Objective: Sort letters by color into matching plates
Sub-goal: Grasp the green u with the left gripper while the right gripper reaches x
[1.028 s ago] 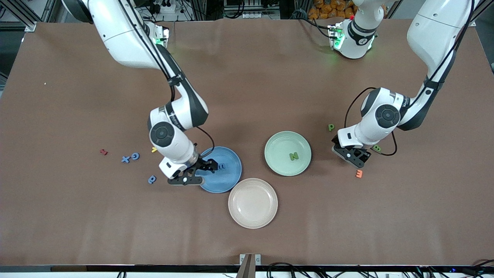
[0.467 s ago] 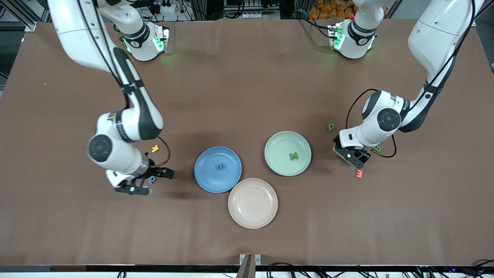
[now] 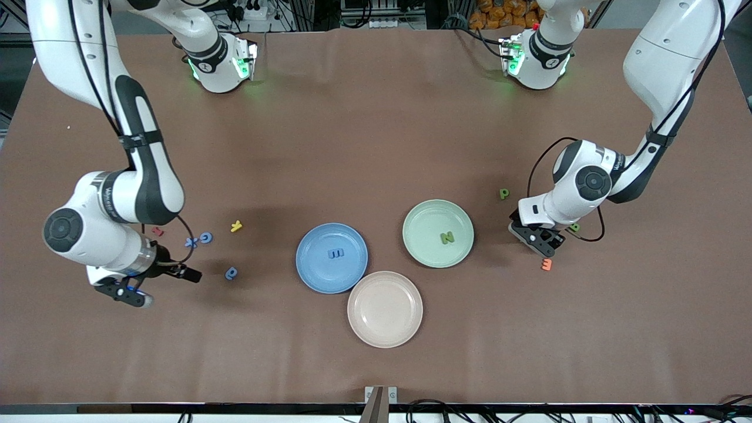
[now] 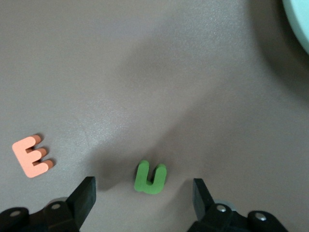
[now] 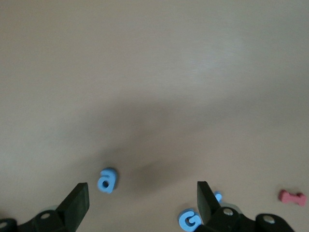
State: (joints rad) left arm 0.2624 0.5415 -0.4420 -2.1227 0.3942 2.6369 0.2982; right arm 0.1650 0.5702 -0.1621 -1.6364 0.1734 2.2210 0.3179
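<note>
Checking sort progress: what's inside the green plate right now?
One dark green letter N lies inside the green plate, flat on its floor. Nothing covers the plate, so its whole inside shows; no other letter is in it.

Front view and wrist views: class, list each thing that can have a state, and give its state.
Blue plate: holds one blue E.
Green plate: holds one green N.
Beige plate: holds no letter.
Left gripper: open, low astride green U on table.
Right gripper: open, empty, over table near blue a.
Green P: loose on table.
Blue G, X: loose on table.
</note>
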